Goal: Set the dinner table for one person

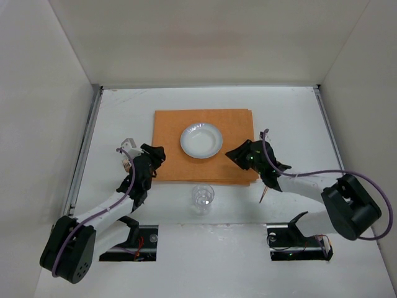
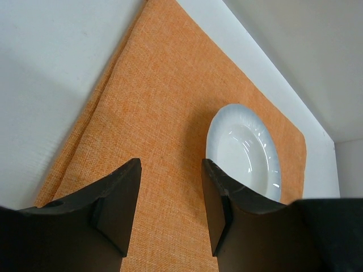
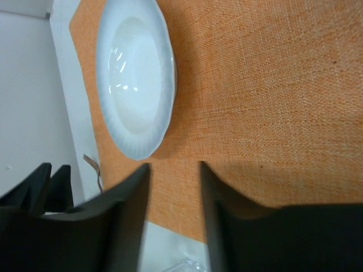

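The white dinner table (image 1: 124, 105) carries an orange placemat (image 1: 173, 124) with a white deep plate (image 1: 201, 139) on its middle. A clear glass (image 1: 202, 197) stands just in front of the mat. My left gripper (image 1: 156, 155) is open and empty over the mat's left edge (image 2: 170, 164), with the plate (image 2: 244, 150) ahead to its right. My right gripper (image 1: 237, 155) is open and empty over the mat's right part (image 3: 174, 165), with the plate (image 3: 135, 79) beyond it. A thin copper-coloured utensil (image 1: 263, 195) lies under my right arm. A copper fork (image 3: 93, 170) shows past the mat's left edge.
Metal rails (image 1: 84, 149) run along the table's side edges, and white walls close in the back and sides. The arm bases (image 1: 136, 239) sit at the near edge. The mat (image 2: 142, 102) is a folded cloth with a doubled left edge.
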Robot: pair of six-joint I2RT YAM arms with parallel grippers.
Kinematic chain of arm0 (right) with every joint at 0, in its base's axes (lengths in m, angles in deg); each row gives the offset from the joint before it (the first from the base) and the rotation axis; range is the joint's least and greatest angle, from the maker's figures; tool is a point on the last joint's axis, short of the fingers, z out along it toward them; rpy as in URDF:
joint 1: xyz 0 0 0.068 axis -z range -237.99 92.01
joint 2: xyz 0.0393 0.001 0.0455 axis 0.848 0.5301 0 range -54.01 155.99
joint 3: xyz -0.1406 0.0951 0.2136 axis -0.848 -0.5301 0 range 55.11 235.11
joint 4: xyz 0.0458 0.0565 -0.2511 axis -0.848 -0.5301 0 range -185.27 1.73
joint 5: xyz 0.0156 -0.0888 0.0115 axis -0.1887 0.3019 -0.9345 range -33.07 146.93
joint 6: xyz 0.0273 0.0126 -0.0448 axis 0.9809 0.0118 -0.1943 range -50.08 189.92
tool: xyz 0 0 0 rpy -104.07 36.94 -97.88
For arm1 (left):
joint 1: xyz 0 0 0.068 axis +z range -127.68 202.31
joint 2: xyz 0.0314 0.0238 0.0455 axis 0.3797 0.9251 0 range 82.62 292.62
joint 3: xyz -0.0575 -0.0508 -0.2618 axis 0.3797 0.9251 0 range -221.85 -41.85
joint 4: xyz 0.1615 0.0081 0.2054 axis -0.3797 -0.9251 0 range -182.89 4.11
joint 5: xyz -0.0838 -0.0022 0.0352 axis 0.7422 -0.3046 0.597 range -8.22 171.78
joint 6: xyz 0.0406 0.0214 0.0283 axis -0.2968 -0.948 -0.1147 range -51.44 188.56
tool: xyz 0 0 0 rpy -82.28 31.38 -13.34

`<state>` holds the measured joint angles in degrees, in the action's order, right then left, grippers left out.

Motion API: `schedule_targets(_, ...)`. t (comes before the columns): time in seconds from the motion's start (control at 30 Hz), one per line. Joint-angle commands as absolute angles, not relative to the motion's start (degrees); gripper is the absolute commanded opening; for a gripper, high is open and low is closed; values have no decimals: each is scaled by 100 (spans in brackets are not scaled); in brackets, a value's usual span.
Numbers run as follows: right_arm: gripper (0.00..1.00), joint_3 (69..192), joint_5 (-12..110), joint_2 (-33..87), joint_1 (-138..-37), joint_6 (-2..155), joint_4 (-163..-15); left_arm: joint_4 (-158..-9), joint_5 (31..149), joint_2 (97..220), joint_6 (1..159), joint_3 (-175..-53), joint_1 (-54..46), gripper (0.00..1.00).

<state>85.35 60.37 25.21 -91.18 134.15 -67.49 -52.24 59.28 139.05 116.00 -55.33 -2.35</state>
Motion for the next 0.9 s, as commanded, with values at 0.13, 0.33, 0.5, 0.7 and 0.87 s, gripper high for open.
schedule_targets(0.13, 15, 9034, 6651, 1367, -9739, 12005, -7999, -5117, 5954, 14019, 11654, -5548, -277, 44)
schedule_targets(0.33, 25, 9729, 6870, 989, -10706, 10650, -9273, -5082, 5910, 14186, 11663, -5557, -251, 44)
schedule_targets(0.5, 54, 9835, 7063, 962, -11620, 10209, -9951, -5056, 5857, 14212, 11645, -5583, -331, 44)
schedule_targets(0.7, 58, 10186, 7538, 1532, -12069, 9919, -10443, -5012, 5814, 14291, 11690, -5583, -357, 44)
schedule_targets(0.87, 53, 10406, 7503, 1884, -12210, 9726, -10391, -5003, 5832, 14336, 11690, -5609, -392, 44)
